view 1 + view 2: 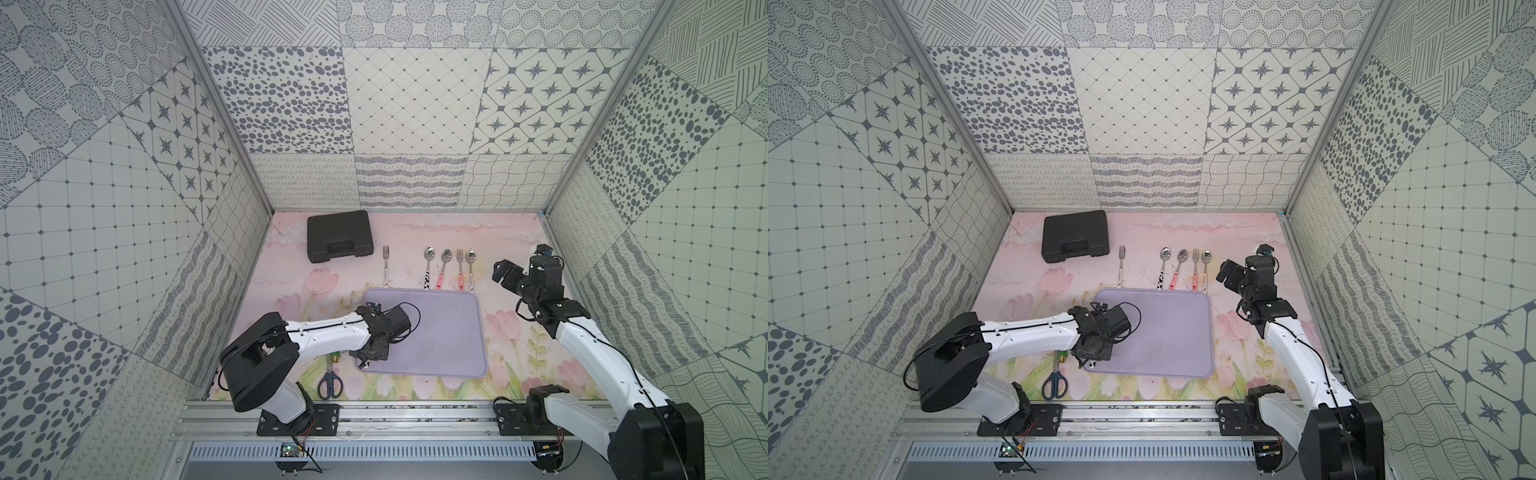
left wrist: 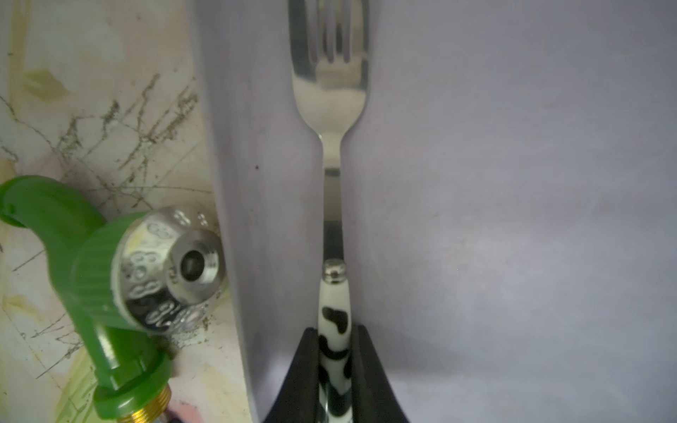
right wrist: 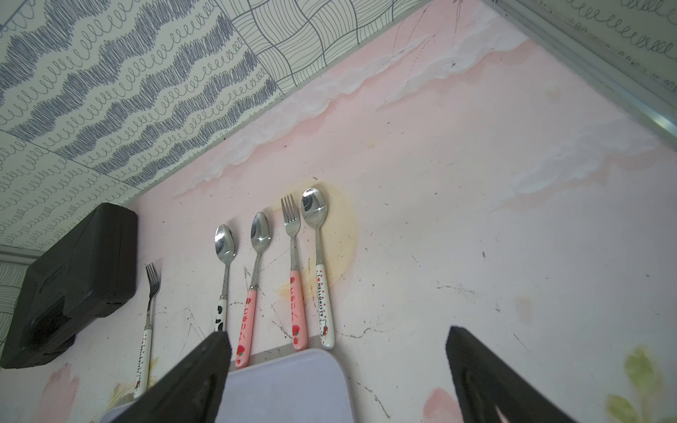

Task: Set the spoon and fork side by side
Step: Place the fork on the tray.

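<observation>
Holding: cow-patterned fork [image 2: 329,91], rigid steel with a smooth glazed handle (light, likely slippery), clamped at the handle by left gripper [image 2: 333,335] over the lilac tray [image 2: 513,219], contact unclear; matching spoon [image 3: 224,256] lies flat beyond the tray's far edge, best taken mid-handle; right gripper [image 3: 337,333] hangs nearby, jaws wide apart, empty

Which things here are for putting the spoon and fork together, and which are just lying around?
For the job: cow fork, cow spoon, pink spoon, pink fork, white spoon, white fork, maybe tray.
Lying about: case, scissors, green nozzle.
</observation>
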Controlling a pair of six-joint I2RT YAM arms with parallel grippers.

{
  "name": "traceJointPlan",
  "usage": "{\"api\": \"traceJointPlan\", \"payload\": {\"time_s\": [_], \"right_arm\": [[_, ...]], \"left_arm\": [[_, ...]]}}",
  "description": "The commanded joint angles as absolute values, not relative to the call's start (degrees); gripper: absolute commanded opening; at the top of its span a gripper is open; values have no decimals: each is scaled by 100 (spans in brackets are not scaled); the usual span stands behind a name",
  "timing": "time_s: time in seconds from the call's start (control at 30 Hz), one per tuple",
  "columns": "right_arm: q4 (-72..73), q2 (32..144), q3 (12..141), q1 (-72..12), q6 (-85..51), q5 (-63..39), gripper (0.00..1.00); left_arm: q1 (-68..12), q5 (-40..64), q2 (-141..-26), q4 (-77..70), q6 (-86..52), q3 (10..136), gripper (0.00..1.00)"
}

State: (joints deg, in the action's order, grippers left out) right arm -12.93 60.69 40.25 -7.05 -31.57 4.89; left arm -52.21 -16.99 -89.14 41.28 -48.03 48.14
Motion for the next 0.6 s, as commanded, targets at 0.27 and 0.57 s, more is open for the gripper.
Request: {"api": "traceJointPlan", "payload": {"time_s": [0.27, 0.57], "right_arm": [[-1028, 5968, 3946, -694, -3243, 431, 97], [-1028, 5942, 3946, -694, -3251, 422, 97]], "left_arm": [[-5373, -1836, -8978, 4262, -5264, 4764, 1], [-5458, -1896, -8931, 4305, -5297, 4798, 21]]}}
